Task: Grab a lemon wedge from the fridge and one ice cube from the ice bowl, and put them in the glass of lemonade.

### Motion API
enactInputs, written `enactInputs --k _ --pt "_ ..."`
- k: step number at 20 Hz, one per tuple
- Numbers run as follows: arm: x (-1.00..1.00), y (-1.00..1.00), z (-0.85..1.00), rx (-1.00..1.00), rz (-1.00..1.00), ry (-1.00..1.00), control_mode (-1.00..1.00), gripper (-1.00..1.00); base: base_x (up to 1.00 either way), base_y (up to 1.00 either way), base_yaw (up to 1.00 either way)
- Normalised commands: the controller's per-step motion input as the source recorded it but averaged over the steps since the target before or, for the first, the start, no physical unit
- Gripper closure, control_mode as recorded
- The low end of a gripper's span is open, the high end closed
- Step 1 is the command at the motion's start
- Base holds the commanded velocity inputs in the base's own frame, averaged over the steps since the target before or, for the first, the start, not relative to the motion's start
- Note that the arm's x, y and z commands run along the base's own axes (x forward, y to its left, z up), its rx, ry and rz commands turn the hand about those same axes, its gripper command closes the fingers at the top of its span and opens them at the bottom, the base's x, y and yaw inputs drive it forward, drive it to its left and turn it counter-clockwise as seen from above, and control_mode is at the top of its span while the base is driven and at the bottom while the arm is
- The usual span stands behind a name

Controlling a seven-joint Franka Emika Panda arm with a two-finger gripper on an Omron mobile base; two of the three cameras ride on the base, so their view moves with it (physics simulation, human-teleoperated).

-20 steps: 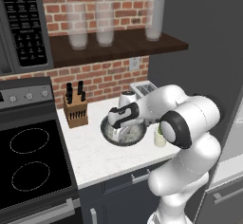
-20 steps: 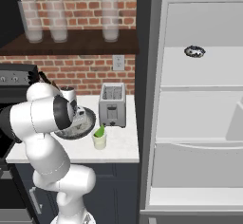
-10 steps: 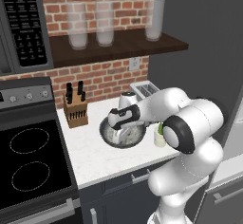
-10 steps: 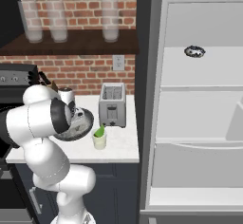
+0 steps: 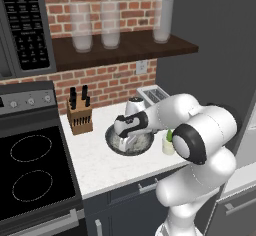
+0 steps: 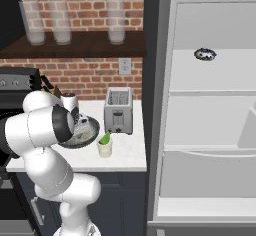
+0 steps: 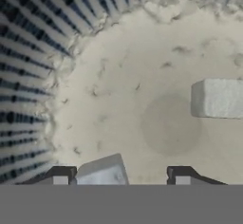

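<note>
Ice cube between end effector tips (off-centre)

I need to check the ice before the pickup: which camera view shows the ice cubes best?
The hand view: one ice cube lies on the speckled floor of the ice bowl, another sits between the gripper fingertips. In both base views the arm covers the bowl's inside, so no cubes can be made out.
</note>
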Motion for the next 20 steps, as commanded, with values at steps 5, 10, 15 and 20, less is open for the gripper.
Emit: enactInputs --k 5,10,15,20 --pt "0.0 0.0 0.0 0.0 0.0 0.0 -1.0 1.0 0.0 0.0 0.0" --pt "0.0 0.0 0.0 0.0 0.0 0.0 -1.0 1.0 0.0 0.0 0.0" --pt "0.0 0.0 0.0 0.0 0.0 0.0 -1.0 1.0 0.0 0.0 0.0" --pt "-0.13 -0.18 0.35 0.0 0.0 -0.03 -1.0 1.0 0.0 0.0 0.0"
